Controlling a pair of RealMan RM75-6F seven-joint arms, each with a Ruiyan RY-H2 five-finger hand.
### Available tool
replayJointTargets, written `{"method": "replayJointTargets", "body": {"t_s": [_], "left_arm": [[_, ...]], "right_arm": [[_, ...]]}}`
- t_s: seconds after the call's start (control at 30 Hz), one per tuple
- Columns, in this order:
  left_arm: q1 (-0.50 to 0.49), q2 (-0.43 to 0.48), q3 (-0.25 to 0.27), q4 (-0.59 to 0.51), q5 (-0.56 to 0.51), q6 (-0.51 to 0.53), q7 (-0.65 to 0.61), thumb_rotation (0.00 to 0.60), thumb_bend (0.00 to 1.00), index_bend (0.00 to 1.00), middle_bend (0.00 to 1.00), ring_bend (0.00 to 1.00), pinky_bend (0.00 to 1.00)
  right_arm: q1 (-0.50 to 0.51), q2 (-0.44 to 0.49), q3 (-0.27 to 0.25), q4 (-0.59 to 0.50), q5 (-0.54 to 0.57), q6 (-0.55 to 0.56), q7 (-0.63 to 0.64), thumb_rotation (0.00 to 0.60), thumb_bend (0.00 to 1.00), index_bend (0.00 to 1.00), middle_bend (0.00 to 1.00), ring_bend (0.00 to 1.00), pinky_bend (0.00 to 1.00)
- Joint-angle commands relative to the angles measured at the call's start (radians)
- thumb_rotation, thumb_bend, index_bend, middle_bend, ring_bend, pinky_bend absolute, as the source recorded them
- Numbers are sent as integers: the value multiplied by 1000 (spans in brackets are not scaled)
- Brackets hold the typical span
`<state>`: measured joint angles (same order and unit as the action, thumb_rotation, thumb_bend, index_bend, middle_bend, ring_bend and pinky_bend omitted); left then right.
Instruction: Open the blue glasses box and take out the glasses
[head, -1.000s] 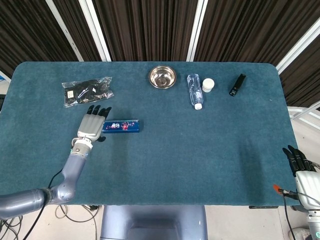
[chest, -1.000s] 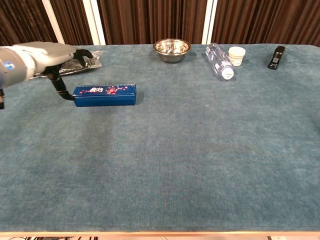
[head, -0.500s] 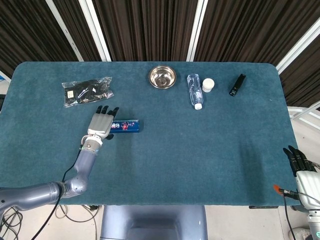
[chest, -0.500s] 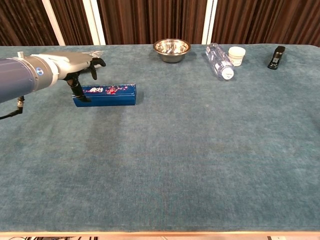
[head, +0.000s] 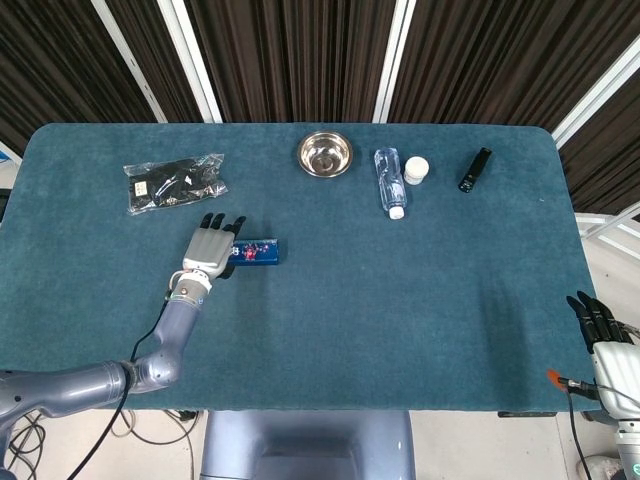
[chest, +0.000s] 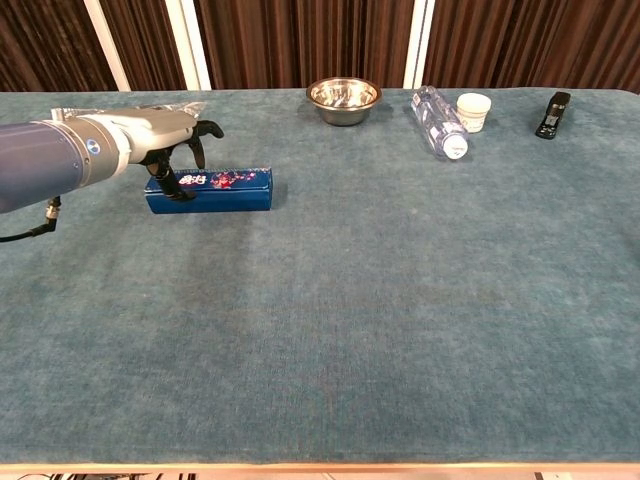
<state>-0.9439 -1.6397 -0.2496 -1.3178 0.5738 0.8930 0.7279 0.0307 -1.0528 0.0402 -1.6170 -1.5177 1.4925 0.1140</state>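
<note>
**Operator A:** Starting with the head view, we locate the blue glasses box (head: 254, 252) lying flat on the table (head: 400, 320), left of centre, below the plastic bag (head: 173, 182) and well apart from the steel bowl (head: 324, 154). The left hand (head: 211, 246) sits over the box's left end, fingers spread. We cannot tell from this view whether they touch the lid.

**Operator B:** And the right hand (head: 600, 335)?

**Operator A:** It hovers at the table's right edge, well apart from the box, fingers straight and close together, holding nothing.

**Operator B:** Moving to the chest view, we see the left hand (chest: 165, 135) arched above the box (chest: 212, 189), fingertips (chest: 186, 190) pointing down around its left end. The fingers are apart; nothing is clamped.

**Operator A:** Handling assessment?

**Operator B:** We judge the box rigid and light, with a smooth printed skin that may slide on the cloth when pushed. We recommend pinning the long sides near the left end and lifting the lid along the long edge. The lid seam is too small to see in either view. We treat the glasses inside as fragile and would take them by the frame, not the lenses.
</note>
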Motion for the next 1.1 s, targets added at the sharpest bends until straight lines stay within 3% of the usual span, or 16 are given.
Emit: {"method": "replayJointTargets", "body": {"t_s": [0.03,1.1], "left_arm": [[-4,-1,3,2,0,-1,-5,600,366,0,269,0,19],[-24,-7,25,12,4,3,-50,600,418,0,293,0,19]], "right_arm": [[0,0,0,0,0,0,0,600,170,0,0,0,199],[-1,1,-2,-3,0,-2,0,600,192,0,0,0,199]]}}
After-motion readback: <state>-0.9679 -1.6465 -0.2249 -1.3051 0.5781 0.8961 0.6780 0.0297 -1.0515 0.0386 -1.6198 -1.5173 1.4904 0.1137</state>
